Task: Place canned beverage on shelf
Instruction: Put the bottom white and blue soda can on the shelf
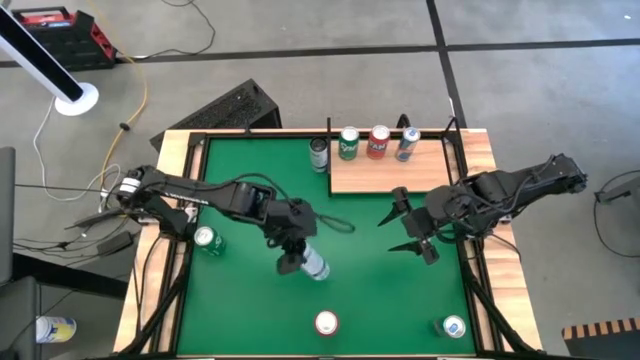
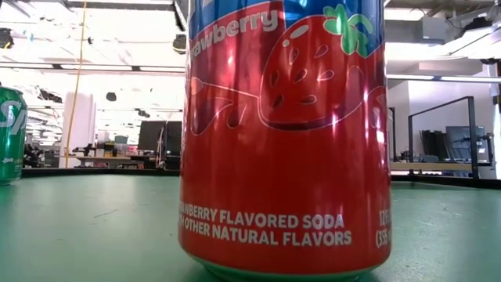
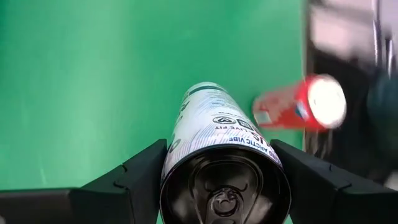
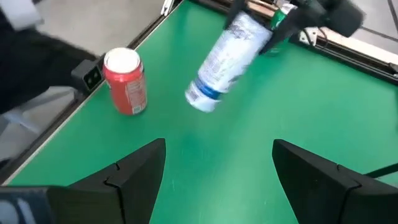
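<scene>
My left gripper [image 1: 297, 258] is at the table's middle, shut on a white and silver can [image 1: 314, 267]. The can's tab end faces the left wrist camera [image 3: 224, 186]. The right wrist view shows the can [image 4: 227, 53] tilted above the green table. My right gripper [image 1: 400, 225] is open and empty, just in front of the shelf [image 1: 400, 178]. The shelf is a light-brown wooden panel at the far right. A green can [image 1: 348, 143], a red can [image 1: 378, 142] and a silver-blue can [image 1: 407, 143] stand upright on it. My left gripper pinches the can's side wall near its tab end [image 3: 180, 158] between its two fingers, one on each opposite side. The can runs on past the fingers. It is tilted, its bottom end [image 4: 200, 99] lowest, and looks clear of the table.
A dark can [image 1: 319, 155] stands on the green table beside the shelf's left edge. A green can [image 1: 205, 238] stands at the left, a red strawberry soda can [image 1: 326, 323] at the near edge, filling the low view [image 2: 286, 133], and a blue-white can [image 1: 454, 326] at the near right.
</scene>
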Available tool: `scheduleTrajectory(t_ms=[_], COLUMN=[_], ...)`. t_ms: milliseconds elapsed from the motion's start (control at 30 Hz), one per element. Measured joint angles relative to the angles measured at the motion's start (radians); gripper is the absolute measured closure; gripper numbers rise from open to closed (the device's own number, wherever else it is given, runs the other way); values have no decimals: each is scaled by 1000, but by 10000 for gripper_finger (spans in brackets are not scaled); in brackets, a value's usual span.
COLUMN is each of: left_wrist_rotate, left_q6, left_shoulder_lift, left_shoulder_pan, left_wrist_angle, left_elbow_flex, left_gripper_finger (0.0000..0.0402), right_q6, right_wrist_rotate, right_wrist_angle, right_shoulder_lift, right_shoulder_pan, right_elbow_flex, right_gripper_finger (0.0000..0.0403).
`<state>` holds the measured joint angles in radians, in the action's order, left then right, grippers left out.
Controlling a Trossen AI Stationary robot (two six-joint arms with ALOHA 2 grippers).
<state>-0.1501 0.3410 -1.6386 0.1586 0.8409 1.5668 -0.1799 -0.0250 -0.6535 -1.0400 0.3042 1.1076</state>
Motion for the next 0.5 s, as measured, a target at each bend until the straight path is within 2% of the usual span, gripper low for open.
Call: scheduleTrajectory(t_ms=[100,200,500], left_wrist_rotate=[3,6,70], left_q6=[-228,-364,-552], left_shoulder_lift=[-1,-1,-1], left_shoulder_pan=[27,47,88], left_wrist_angle=[51,139,351], left_elbow_flex=[0,0,0], left_gripper_finger=[159,159,159], right_q6=[38,79,112], right_wrist_rotate=[0,0,-1], right_wrist_angle=[11,12,34], right_shoulder_lift=[14,17,-15], right_shoulder_pan=[0,1,1], right_elbow_flex=[0,0,0], right_gripper_finger=[83,83,83])
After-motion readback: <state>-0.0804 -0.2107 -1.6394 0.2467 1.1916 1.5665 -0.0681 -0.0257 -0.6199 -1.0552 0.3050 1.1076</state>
